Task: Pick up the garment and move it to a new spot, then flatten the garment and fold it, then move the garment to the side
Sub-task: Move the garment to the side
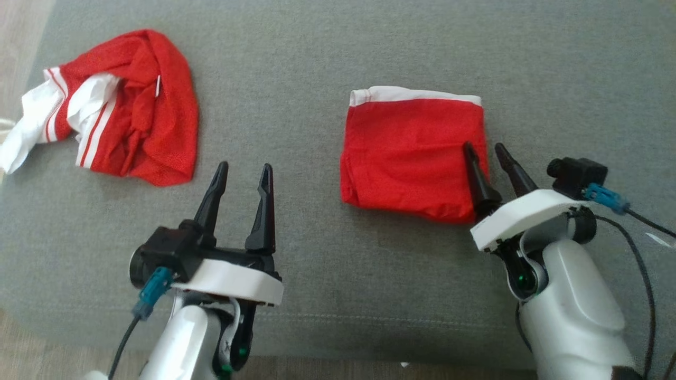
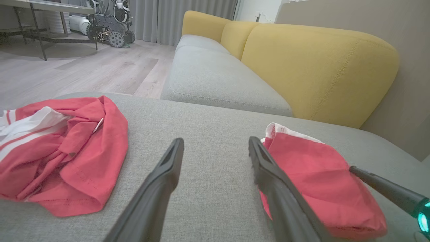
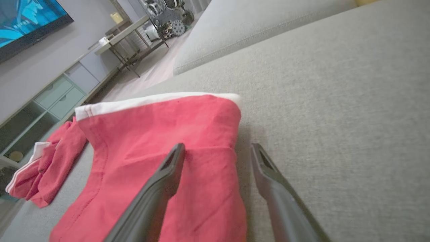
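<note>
Head view shows a folded red garment [image 1: 412, 153] lying flat on a grey cushion [image 1: 317, 274], to the right of centre, its white band along the far edge. A crumpled red garment [image 1: 137, 105] with white stripes sits well apart from it, at the far left of the same cushion.

The right tool [image 1: 483, 146] stands at the folded garment's right edge, near its lower corner. Its two fingers are spread wide and grip nothing. In the right wrist view one finger lies over the red cloth and the other over bare grey fabric, so the tool straddles that edge. Whether either fingertip touches the cloth cannot be told.

The left tool [image 1: 245, 168] is over bare cushion between the two garments, nearer the front edge. Its fingers are also wide apart and empty. The left wrist view shows the crumpled garment to one side of them and the folded one to the other, with a yellow backrest [image 2: 319, 67] beyond.
</note>
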`<state>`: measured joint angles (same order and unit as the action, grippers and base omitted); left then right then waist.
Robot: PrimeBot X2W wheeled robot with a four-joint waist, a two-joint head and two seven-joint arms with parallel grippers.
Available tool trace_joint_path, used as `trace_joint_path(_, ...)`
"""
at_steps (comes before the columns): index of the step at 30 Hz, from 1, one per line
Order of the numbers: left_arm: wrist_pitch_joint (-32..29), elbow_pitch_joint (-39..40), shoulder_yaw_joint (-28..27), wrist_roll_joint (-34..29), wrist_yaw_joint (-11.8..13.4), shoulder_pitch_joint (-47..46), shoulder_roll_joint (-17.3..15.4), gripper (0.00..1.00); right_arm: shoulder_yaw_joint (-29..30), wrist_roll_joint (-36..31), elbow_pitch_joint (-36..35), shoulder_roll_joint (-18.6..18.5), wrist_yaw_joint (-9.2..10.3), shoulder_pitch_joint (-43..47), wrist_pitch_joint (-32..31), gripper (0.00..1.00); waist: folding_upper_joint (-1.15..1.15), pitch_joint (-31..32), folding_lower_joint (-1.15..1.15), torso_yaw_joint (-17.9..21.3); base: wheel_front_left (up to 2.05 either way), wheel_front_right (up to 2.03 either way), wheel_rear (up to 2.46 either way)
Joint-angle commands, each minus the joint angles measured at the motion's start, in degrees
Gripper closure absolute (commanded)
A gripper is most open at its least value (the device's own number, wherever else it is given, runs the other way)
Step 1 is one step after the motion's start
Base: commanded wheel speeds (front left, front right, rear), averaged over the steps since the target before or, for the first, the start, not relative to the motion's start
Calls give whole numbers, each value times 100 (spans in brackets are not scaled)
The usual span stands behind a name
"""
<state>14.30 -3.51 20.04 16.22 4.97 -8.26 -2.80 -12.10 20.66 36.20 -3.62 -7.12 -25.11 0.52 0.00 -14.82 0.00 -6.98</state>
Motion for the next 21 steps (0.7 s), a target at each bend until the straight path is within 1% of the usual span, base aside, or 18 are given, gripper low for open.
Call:
trace_joint_path(1, 70, 192, -125, 19, 9, -208, -8, 0, -155, 92, -45, 4, -36, -206, -40, 0, 0, -72, 0, -74, 0, 0, 0)
trace_joint_path(7, 70, 246, -113, 54, 46, -307, -8, 0, -314, 76, 262, -81, -36, -452, -142, 0, 0, -245, 0, -180, 0, 0, 0)
trace_joint_path(8, 70, 245, -109, 59, 48, -311, -8, 0, -355, 71, 323, -101, -36, -478, -145, 33, 0, -250, 0, -192, 0, 0, 0)
trace_joint_path(9, 70, 240, -101, 59, 47, -310, -8, 0, -400, 58, 378, -129, -36, -504, -137, 100, 0, -257, 0, -205, 0, 0, 0)
trace_joint_path(15, 70, 236, -114, 59, 51, -370, -8, 0, -689, -186, 591, -368, -36, -755, 28, 100, 0, -296, 0, -200, 0, 0, 0)
trace_joint_path(21, 70, 292, -162, 2, 18, -436, -8, 0, -1023, -422, 614, -704, -36, -1043, 158, 100, 0, -298, 0, -11, 0, 0, 0)
